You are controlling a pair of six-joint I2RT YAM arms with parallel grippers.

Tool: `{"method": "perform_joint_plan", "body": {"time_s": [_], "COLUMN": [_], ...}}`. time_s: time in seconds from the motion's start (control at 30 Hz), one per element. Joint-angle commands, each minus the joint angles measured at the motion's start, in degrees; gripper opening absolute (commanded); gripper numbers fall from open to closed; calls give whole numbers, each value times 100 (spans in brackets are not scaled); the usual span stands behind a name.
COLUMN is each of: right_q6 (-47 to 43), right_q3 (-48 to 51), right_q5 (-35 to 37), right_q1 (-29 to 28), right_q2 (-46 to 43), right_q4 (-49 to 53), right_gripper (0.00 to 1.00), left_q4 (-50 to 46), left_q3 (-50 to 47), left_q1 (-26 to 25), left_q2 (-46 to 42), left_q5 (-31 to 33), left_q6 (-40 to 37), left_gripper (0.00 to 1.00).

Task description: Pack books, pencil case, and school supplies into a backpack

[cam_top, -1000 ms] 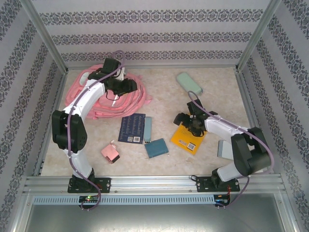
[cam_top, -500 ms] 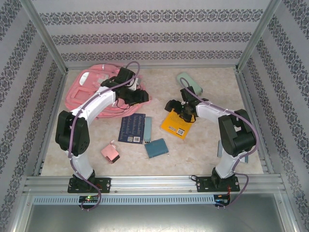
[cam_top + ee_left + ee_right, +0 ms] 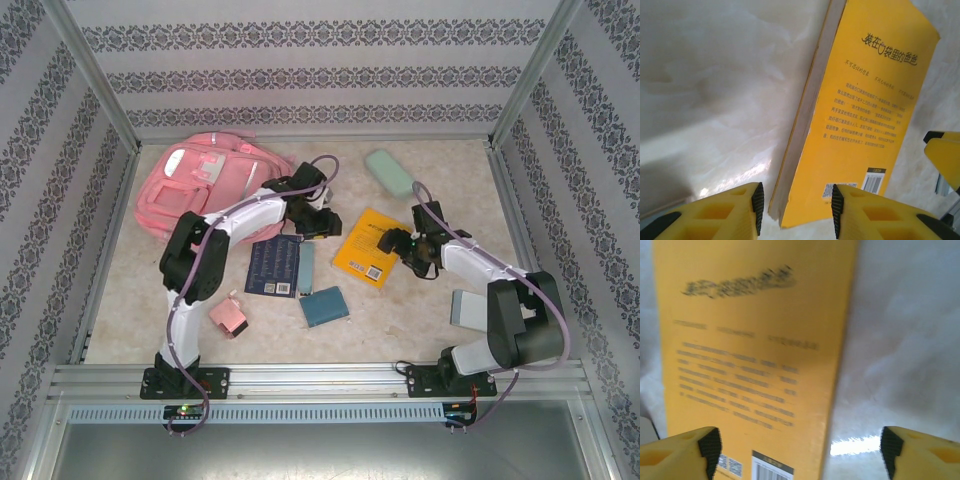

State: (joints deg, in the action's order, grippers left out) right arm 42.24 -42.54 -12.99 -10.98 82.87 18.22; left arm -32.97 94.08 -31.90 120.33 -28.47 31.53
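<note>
Bracketing the centre-frame yellow book with left gripper and right gripper, both parted and empty, probably to lift it toward the upper-left backpack.

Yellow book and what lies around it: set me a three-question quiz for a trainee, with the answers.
1. True or false: the yellow book lies on the table, outside the backpack.
2. What lies right beside the navy book? A pencil case; B light-teal bar; C pink boxy piece.
3. Fill in: the left gripper and right gripper flank the yellow book with jaws ___.
Key: 1 true; 2 B; 3 open.
</note>
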Motion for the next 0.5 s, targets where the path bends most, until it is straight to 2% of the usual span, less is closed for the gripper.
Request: {"method": "perform_joint_plan", "body": {"time_s": [0.0,0.17,0.47], "right_q6": [-19,30,43], "right_q3": [127,172,131], "right_q5": [-319,-353,-489], "right_q1": [-3,-7,-7], "right_q2": [86,305,692], "right_q4": [-292,-495,-679], "right_gripper": [78,66,65], "left_q4": [-38,-208,-295], "left_q3": [471,896,1094], "left_q1": [-135,-202,-297], "left_q2": [307,838,1372], "left_q5": [-35,-39,-187], "left_q6": [-233,-353,-388], "left_gripper": [42,40,35]}}
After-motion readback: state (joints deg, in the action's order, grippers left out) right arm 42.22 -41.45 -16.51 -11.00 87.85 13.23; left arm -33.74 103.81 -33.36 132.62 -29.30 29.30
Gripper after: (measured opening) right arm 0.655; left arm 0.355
